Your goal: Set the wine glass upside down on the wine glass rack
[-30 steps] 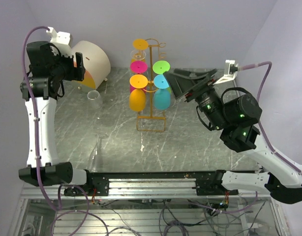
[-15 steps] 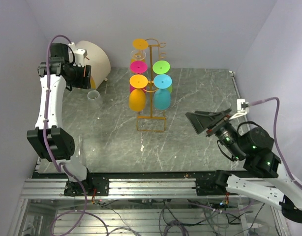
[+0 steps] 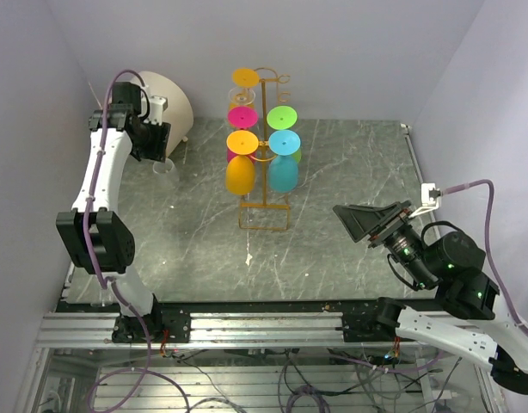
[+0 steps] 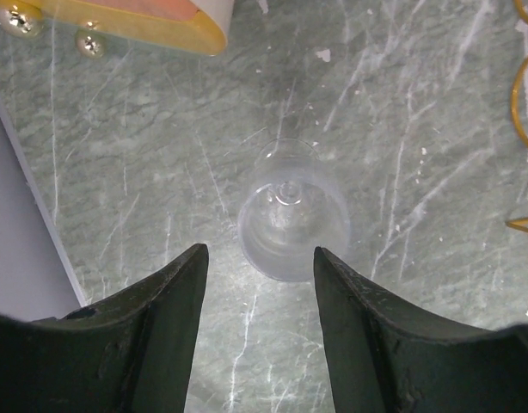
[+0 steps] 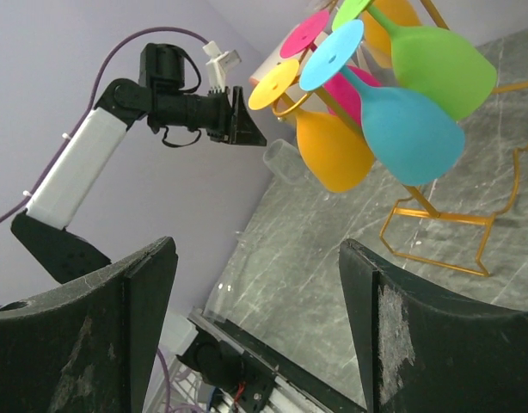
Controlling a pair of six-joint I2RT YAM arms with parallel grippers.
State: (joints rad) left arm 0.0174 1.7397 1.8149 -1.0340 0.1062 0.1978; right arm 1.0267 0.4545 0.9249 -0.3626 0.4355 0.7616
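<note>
Left gripper (image 4: 260, 255): wide open, newly swung down over the clear glass (image 4: 291, 211). Right gripper (image 5: 257, 258): withdrawn, wide open. Ready for grasping.

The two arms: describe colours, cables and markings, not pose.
The left arm and right arm have white links and black joint housings. A lilac cable trails from each wrist. Green lights glow on the right arm's joints. The jaws are matte black, broad, tapered and scuffed.

In the top view the left hand (image 3: 154, 142) hides only a little of the clear glass (image 4: 291, 211); the left wrist view's edge cuts off the rack (image 4: 512, 95).
</note>
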